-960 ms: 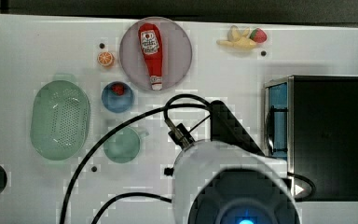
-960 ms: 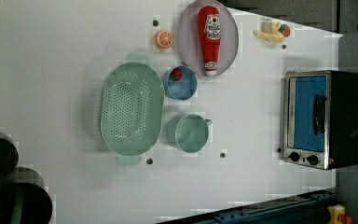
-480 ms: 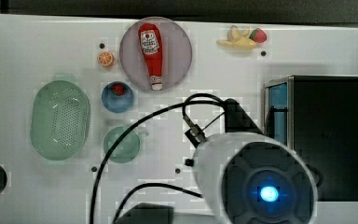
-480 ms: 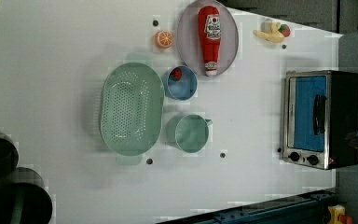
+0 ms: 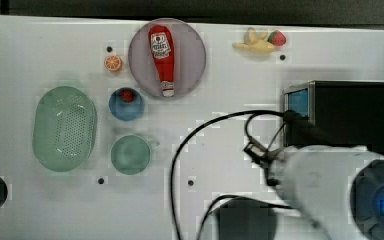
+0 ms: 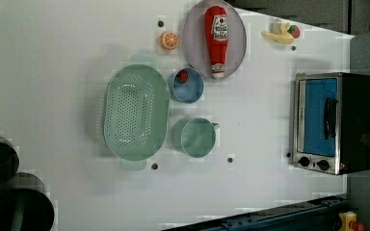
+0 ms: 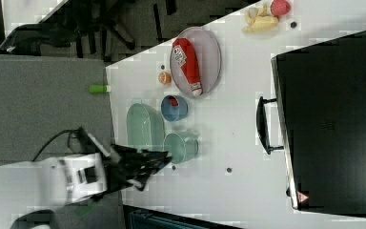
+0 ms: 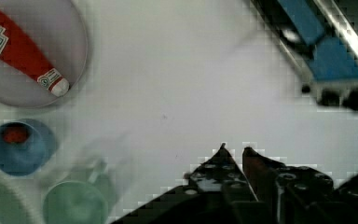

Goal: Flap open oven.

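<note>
In the wrist view the gripper (image 8: 233, 150) sits at the lower middle of the frame with its two fingertips drawn almost together and nothing between them, hanging over bare white table (image 8: 177, 70). The oven (image 6: 332, 122) stands at the right of the left view, its blue glass door up and closed with the bar handle (image 6: 330, 118) across it and two knobs at the lower end; in the wrist view its front (image 8: 317, 51) is at the upper right, apart from the gripper. Further out in the left view lie a green cup (image 6: 197, 137), a blue bowl (image 6: 188, 85), a green colander (image 6: 136, 111) and a ketchup bottle (image 6: 217, 38) on a plate (image 6: 192, 41).
</note>
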`<state>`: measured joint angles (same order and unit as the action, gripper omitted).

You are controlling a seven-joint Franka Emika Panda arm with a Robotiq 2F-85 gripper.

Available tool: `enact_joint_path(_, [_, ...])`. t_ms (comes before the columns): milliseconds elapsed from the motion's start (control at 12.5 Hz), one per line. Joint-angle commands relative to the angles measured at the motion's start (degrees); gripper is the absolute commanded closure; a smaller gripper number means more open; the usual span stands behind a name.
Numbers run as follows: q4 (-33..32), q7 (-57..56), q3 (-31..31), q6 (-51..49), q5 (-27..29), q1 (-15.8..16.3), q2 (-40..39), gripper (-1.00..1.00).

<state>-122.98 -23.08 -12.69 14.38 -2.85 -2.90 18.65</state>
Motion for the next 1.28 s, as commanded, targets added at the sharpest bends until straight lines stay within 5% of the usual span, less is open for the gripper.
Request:
enact_joint_path(80, [-1.9, -21.5, -3.1, 5.4, -3.0, -2.4, -2.1, 0.65])
enact_joint_path(640, [-3.6, -43.2, -10.2, 22.5, -4.6, -3.1, -12.6, 0.65])
enact_joint_path(1280, [-4.4, -44.5, -11.2, 32.4, -4.1, -3.0, -23.1, 0.65])
